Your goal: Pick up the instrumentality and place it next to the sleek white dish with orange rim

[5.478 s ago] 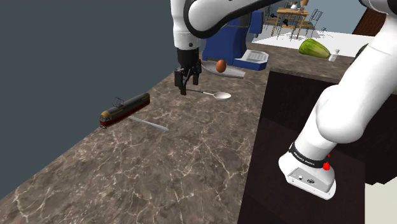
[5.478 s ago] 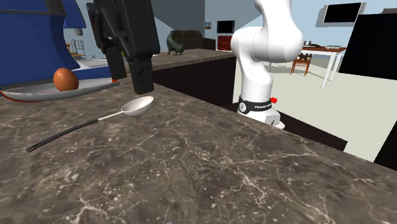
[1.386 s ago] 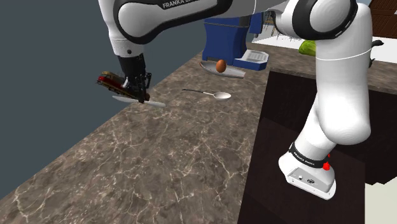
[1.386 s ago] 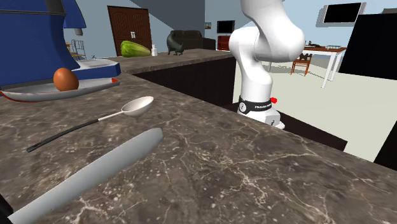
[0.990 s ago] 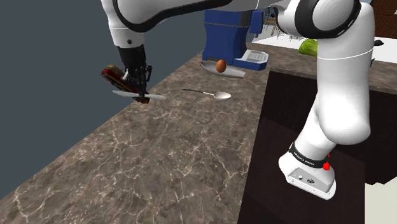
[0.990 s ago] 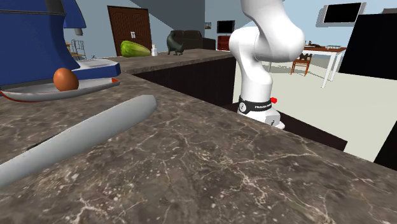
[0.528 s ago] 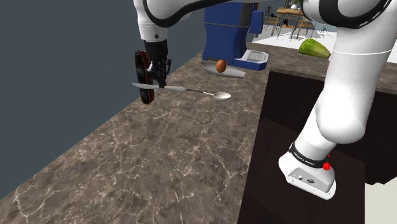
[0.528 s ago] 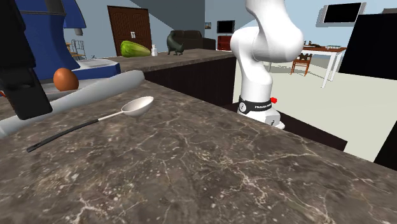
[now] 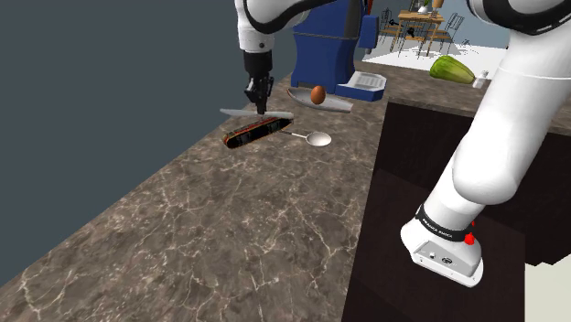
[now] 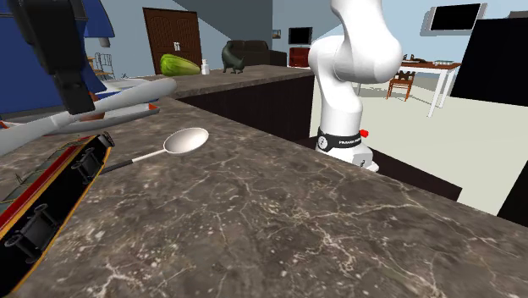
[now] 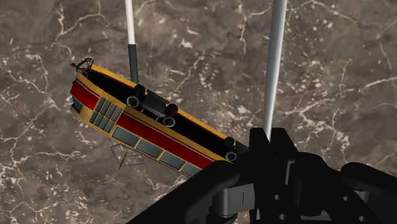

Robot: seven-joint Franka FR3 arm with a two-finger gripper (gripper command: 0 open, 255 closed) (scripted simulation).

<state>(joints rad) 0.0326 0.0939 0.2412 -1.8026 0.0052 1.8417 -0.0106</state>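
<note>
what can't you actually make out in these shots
- Train's near end: cut off by the second exterior view's lower left edge.
- Dish and egg: in the second exterior view, largely behind gripper and knife.
- Spoon: bowl cut off by the wrist view's edge.

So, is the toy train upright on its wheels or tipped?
Tipped: below the held knife, the toy train shows its black underside and wheels to the wrist camera. Resting or hanging: resting.
</note>
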